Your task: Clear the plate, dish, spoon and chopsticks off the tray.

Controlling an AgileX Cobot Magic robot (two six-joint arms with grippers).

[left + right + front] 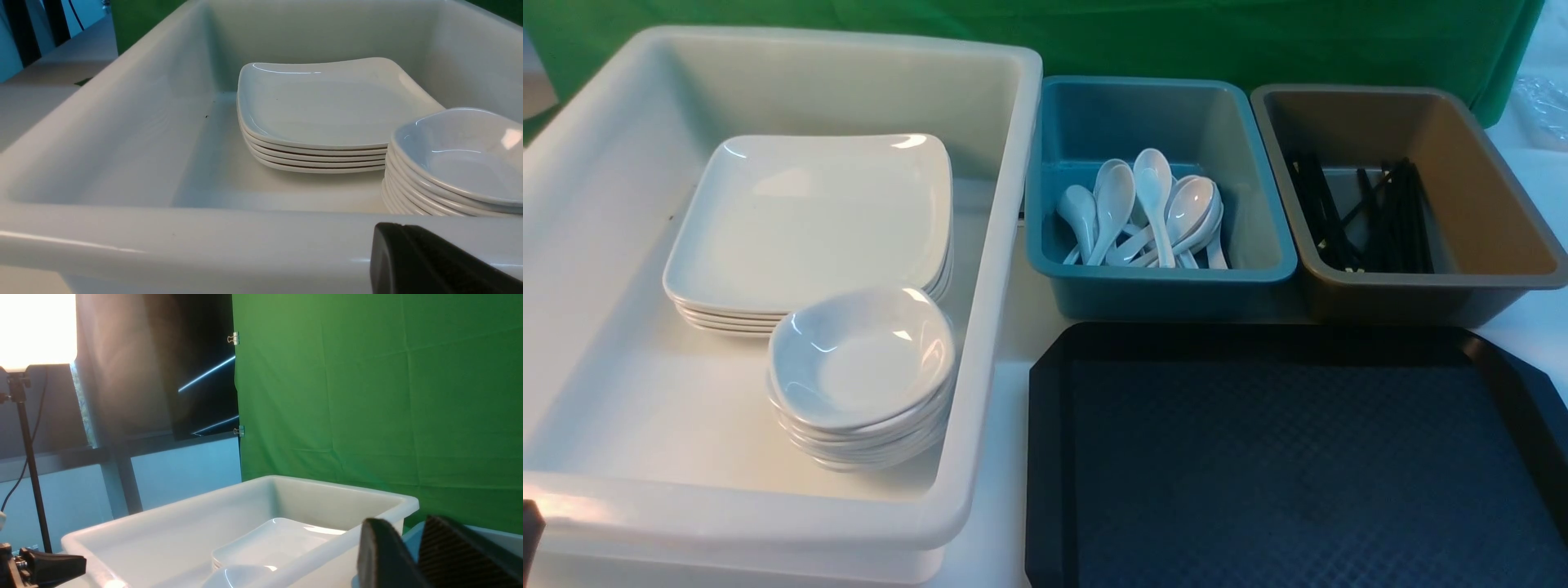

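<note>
The big white tub (596,269) fills my left side, and in it sit the plate stack (809,220), the top plate square-on and level, and nearer me the stack of small dishes (862,359), just beside the plates. Next in size is the tray (1290,457), low on my right on the tabletop (1005,490). Its black textured floor is bare, with no plate, dish, spoon or chopsticks on it, so I judge the clearing done or as good as done.

Beyond the tray stand the teal bin (1160,278) holding the spoons (1152,212), handles pointing toward me, and the brown bin (1486,204) holding the chopsticks (1380,220), their long axis running away from me toward the green backdrop (1094,33).

My left tool (433,261) hangs just outside the tub's near wall, with plates and dishes ahead of it over the rim. Only a dark edge of it shows, but its fingers are pressed together on nothing. My right tool (412,555) is raised near the tub's right wall, facing across the tub. Two dark fingers (380,555) show with a narrow slit between them, and nothing sits in it. They are partly parted.

Everything the task names lies forward of both tools, plates nearer my left arm, cutlery nearer my right.
</note>
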